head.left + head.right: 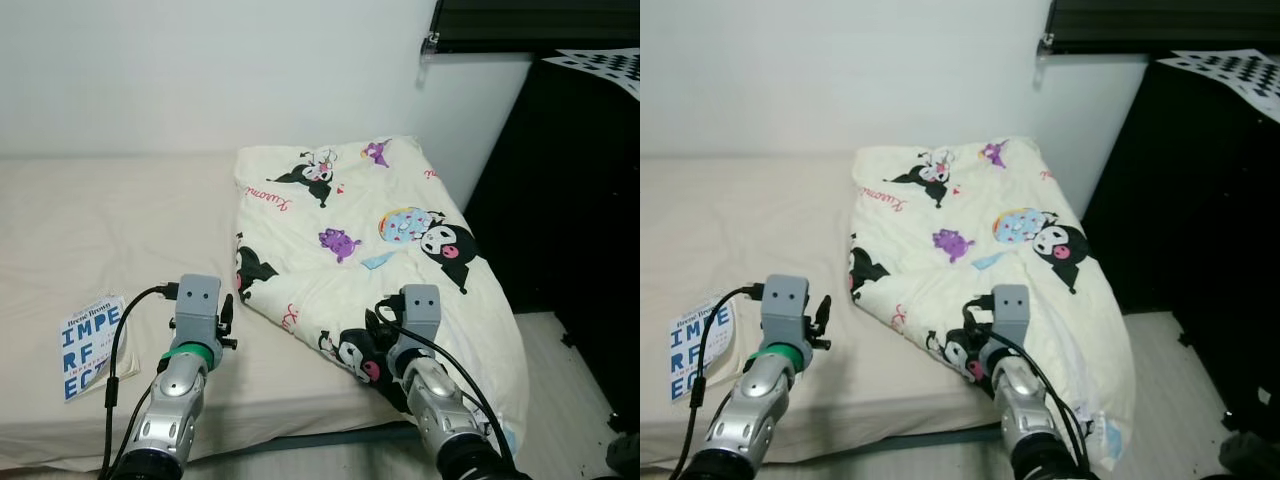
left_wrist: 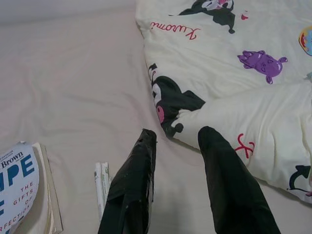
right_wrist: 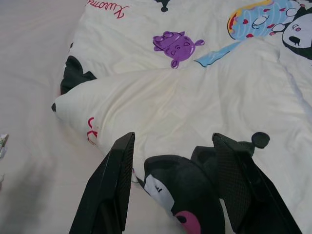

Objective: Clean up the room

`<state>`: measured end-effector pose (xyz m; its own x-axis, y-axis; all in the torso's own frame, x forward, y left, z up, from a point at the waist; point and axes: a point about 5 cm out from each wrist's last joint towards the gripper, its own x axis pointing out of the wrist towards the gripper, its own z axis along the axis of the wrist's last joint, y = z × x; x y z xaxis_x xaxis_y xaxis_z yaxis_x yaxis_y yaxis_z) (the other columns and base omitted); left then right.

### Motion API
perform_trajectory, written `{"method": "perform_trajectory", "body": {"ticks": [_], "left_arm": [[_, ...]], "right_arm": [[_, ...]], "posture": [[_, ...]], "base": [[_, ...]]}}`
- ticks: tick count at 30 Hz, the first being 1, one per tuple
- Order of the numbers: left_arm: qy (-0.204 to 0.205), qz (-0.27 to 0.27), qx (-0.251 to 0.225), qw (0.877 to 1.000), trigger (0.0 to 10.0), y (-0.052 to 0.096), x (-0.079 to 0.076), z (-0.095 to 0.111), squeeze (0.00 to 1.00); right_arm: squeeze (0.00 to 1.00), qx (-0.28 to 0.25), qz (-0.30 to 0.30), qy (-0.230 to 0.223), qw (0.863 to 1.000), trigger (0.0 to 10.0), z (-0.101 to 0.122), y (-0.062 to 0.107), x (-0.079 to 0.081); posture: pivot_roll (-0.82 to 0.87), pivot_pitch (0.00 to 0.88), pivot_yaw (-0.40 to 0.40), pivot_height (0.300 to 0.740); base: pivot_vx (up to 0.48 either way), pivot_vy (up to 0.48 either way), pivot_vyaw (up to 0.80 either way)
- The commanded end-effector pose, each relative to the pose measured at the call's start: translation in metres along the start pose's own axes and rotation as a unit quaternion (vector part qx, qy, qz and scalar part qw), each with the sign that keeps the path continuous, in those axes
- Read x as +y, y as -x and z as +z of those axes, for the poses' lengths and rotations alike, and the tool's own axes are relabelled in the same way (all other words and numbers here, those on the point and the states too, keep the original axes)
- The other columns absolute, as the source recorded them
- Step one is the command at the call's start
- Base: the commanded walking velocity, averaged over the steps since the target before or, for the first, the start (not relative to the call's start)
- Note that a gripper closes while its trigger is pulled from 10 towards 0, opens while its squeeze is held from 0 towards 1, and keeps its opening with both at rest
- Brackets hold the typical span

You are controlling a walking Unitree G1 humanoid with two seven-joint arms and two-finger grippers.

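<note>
A cream blanket [image 1: 370, 230] printed with cartoon figures lies crumpled on the right half of the bed [image 1: 100, 230] and hangs over its right edge. My left gripper [image 2: 178, 134] hovers open just left of the blanket's near-left fold, over bare sheet, with nothing between its fingers. My right gripper [image 3: 173, 139] stands open over the blanket's front fold, one finger on each side of a black cartoon figure. A book [image 1: 88, 345] with blue letters on its white cover lies at the front left of the bed.
A small white folded wrapper [image 2: 101, 185] lies on the sheet between the book and my left gripper. A tall black cabinet [image 1: 580, 200] stands to the right of the bed, with a strip of pale floor [image 1: 560, 400] between them. A white wall runs behind the bed.
</note>
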<state>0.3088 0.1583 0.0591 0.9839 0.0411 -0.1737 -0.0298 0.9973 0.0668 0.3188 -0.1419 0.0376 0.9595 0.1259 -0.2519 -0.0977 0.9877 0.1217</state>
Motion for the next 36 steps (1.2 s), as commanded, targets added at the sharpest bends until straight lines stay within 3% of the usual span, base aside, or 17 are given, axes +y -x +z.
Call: {"method": "perform_trajectory", "body": {"ticks": [1, 17, 36], "left_arm": [[-0.005, 0.001, 0.009, 1.0, 10.0, 0.0022, 0.0029, -0.004, 0.0], [-0.005, 0.005, 0.011, 1.0, 10.0, 0.0032, 0.0052, -0.0047, 0.0], [0.001, 0.026, 0.013, 1.0, 10.0, 0.0087, 0.0093, -0.0079, 0.0]], "right_arm": [[0.0, 0.01, -0.002, -0.008, 1.0, 10.0, -0.0038, 0.0006, -0.0006], [0.0, 0.01, -0.001, -0.009, 1.0, 10.0, -0.0042, 0.0009, -0.0011], [0.0, 0.002, 0.002, -0.011, 1.0, 10.0, 0.002, -0.0005, -0.0074]], "posture": [[0.02, 0.0, 0.069, 0.651], [0.02, 0.0, 0.065, 0.582], [0.04, 0.0, 0.024, 0.582]], "base": [[0.0, 0.0, 0.0], [0.0, 0.0, 0.0], [0.0, 0.0, 0.0]]}}
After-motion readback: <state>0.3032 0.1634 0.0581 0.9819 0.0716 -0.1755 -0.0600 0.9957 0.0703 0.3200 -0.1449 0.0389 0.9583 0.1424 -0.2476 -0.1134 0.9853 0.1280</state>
